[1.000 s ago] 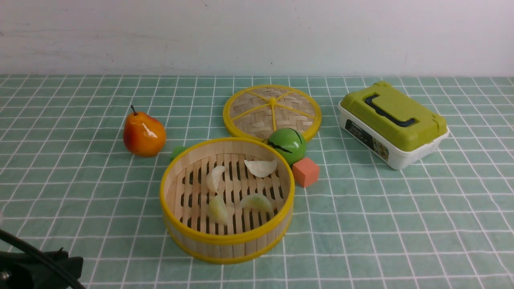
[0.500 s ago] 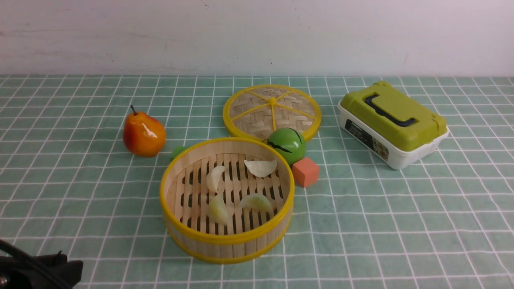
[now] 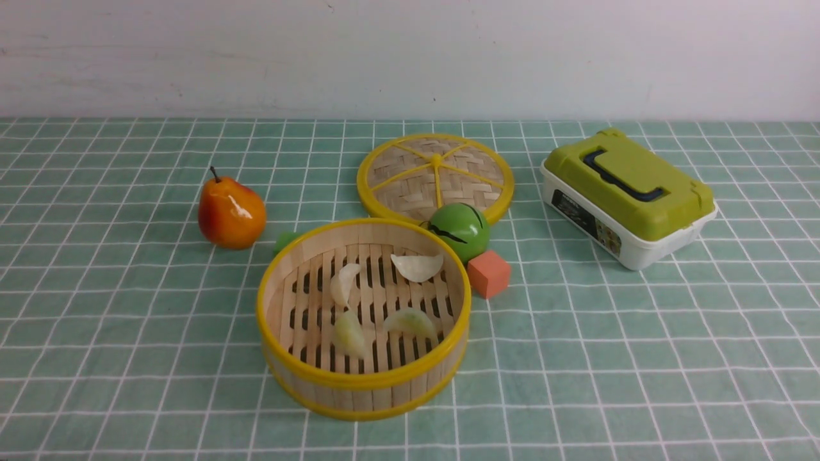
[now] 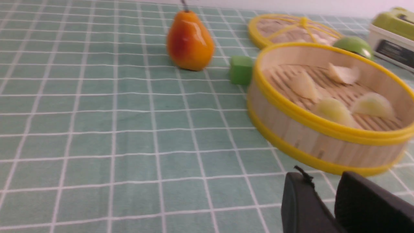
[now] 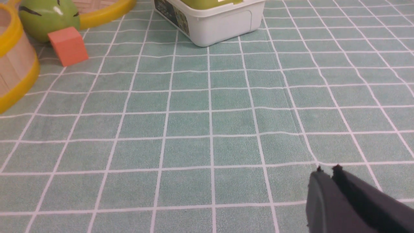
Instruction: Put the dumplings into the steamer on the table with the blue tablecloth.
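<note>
Dumplings (image 3: 417, 267) all lay inside the steamer (image 3: 363, 381); left end effector (image 4: 323, 200), nearer, was moving part open, and right end effector (image 5: 327, 174) sat clenched, both empty.

green cube (image 3: 284, 241) half hidden behind steamer (image 3: 363, 383)

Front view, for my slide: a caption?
Four dumplings lie in the open steamer; its lid lies behind.

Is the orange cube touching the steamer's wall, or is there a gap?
Apart. In the right wrist view a strip of teal cloth shows plainly between the orange cube and the steamer.
</note>
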Robot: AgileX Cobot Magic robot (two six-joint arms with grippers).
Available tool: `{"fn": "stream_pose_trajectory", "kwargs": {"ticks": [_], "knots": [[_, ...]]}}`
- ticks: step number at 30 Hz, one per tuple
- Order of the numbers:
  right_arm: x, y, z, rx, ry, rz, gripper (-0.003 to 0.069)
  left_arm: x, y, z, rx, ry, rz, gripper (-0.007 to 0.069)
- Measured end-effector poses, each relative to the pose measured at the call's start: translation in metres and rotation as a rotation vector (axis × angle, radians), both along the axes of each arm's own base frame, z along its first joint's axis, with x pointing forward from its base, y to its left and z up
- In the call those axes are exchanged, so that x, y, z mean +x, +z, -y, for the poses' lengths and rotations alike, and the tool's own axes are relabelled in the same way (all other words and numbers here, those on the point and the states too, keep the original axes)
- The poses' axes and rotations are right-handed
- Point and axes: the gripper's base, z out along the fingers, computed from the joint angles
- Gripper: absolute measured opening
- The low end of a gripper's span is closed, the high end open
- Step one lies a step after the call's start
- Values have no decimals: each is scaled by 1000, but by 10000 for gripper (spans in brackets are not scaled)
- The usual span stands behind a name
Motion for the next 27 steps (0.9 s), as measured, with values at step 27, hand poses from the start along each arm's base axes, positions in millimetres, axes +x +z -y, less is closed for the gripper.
{"fn": "stream_pose_trajectory", "kwargs": {"ticks": [27], "knots": [[0,0,0,0,0,0,71,2,-34,-1,42,38,-121,-14]]}}
